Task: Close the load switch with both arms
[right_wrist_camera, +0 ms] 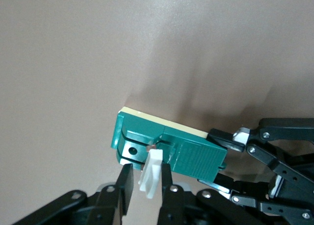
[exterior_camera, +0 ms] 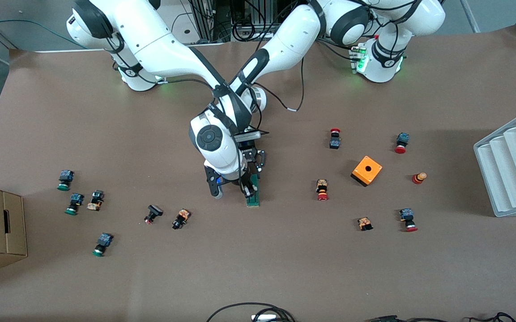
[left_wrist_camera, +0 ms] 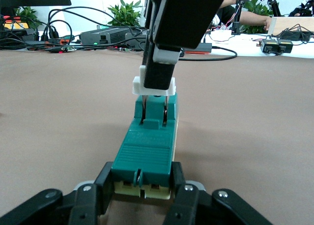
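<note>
Two pincers work one narrow dark-green plastic load switch (exterior_camera: 253,193): left pincer (left_wrist_camera: 142,186) clamps its end, right pincer (right_wrist_camera: 147,186) is closing on its white tab (right_wrist_camera: 151,178), likely stiff, light, best gripped sidewise.

The front view looks down from high across the table (exterior_camera: 284,268), facing both arm bases along its top edge. Each wrist view sits close and low: the left looks along the load switch (left_wrist_camera: 147,151), the right down onto it. All three share that switch, at centre of the front view.
</note>
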Tool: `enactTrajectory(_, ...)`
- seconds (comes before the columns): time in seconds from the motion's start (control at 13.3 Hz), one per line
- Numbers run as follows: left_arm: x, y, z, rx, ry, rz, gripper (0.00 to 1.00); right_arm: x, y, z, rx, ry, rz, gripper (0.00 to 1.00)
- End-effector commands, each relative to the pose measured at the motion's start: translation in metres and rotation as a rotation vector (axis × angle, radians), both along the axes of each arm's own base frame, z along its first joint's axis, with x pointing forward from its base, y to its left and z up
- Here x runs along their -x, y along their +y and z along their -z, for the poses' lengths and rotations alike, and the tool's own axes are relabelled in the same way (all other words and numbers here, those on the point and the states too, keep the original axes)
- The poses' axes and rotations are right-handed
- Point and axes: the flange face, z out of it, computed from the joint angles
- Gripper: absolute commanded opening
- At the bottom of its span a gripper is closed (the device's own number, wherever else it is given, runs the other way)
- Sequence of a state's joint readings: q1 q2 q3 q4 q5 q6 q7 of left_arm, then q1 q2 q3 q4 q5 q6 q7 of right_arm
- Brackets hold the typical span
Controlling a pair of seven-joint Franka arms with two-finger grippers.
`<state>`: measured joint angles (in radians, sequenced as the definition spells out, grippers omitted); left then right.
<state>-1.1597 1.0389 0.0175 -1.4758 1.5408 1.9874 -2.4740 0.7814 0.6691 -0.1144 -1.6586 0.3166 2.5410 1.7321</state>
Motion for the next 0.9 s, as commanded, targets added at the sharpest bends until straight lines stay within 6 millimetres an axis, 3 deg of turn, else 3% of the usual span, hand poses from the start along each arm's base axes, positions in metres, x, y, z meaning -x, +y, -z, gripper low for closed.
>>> enactTrajectory(0.0,0.008,-0.007,0.009,0.008,0.009,0.008,0.51,-0.006,0.006,-0.004,-0.027,-0.020,0.008,0.27)
enactTrajectory(0.15,0.004,-0.005,0.009,0.008,0.009,0.002,0.51,-0.007,0.006,-0.004,-0.027,-0.020,0.006,0.19)
enactTrajectory(0.83,0.004,-0.004,0.009,0.007,0.011,0.001,0.51,-0.016,0.006,-0.011,-0.037,-0.034,0.011,0.18)
